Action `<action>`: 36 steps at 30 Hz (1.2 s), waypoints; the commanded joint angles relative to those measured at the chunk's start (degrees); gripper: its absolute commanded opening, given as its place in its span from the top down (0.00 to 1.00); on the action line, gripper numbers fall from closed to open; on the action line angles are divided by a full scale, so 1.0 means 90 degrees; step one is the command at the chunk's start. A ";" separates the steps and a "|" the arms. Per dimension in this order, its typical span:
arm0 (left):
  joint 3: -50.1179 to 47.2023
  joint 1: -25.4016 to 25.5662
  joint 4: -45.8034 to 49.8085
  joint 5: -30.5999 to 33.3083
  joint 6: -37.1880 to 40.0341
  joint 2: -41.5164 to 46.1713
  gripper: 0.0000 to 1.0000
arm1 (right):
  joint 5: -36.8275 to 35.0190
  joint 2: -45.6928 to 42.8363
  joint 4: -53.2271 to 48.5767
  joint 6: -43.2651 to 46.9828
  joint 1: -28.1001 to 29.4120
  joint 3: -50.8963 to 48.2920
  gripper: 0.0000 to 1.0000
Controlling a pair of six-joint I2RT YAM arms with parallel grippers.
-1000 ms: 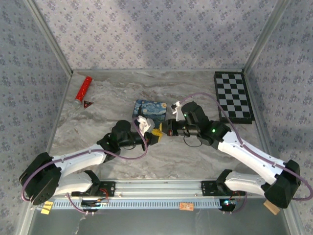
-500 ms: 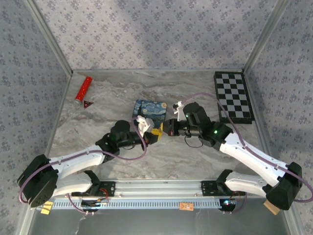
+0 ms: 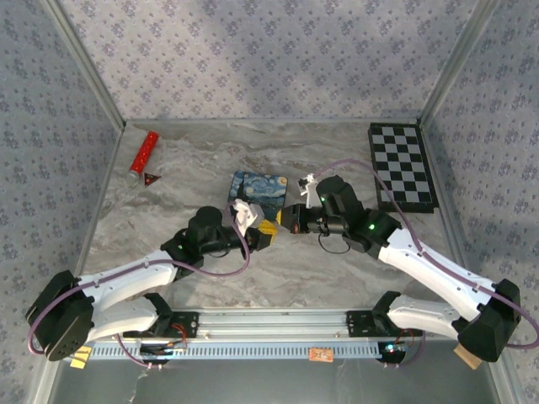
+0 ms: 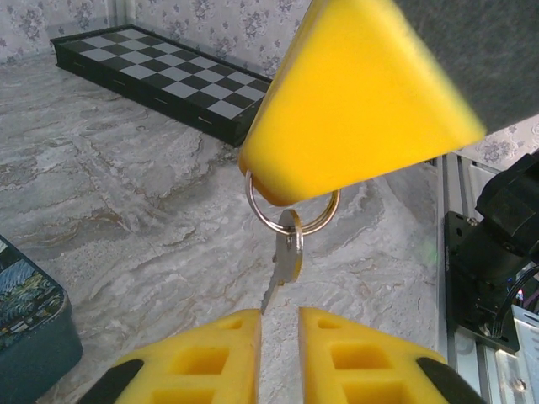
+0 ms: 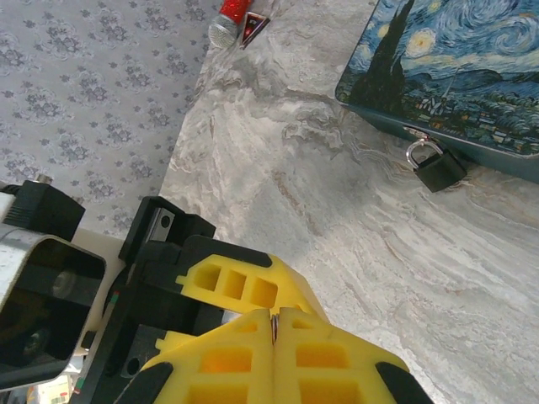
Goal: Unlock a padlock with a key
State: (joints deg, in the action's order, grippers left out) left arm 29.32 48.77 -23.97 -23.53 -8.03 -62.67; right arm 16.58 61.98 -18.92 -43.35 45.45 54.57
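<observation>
Item 1, lower frame: my left gripper (image 4: 280, 341), jaws a slit apart, key (image 4: 289, 251) tip at the gap, seemingly unclamped.
Item 2: my right gripper (image 5: 274, 337), closed on the key ring (image 4: 261, 221).
Item 3, right of frame: padlock (image 5: 440, 170), hanging on the blue tin (image 5: 455, 67).
Hazard: the dangling key swings and my left gripper misgrips.

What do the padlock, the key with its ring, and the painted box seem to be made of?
Padlock: matte black body, shiny silvery shackle, likely metal. Key and key ring: bright, reflective metal, probably steel. Box: glossy printed painting on its lid; tin or coated card, unclear.
</observation>
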 commanded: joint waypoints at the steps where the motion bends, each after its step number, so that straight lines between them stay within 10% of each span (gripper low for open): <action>1: 0.0162 -0.0013 -0.0118 -0.0131 0.0057 0.0018 0.77 | 0.0159 -0.0060 0.0126 -0.0066 -0.0011 -0.0035 1.00; 36: 0.0199 -0.0156 -0.0526 -0.0257 -0.0114 -0.0111 0.95 | 0.0144 -0.0031 0.0322 -0.0225 0.0066 -0.0206 1.00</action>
State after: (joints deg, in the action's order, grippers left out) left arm 29.34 47.68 -27.05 -24.97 -9.21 -64.18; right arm 17.30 62.02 -16.86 -44.62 45.69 53.36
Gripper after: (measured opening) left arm 0.060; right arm 0.050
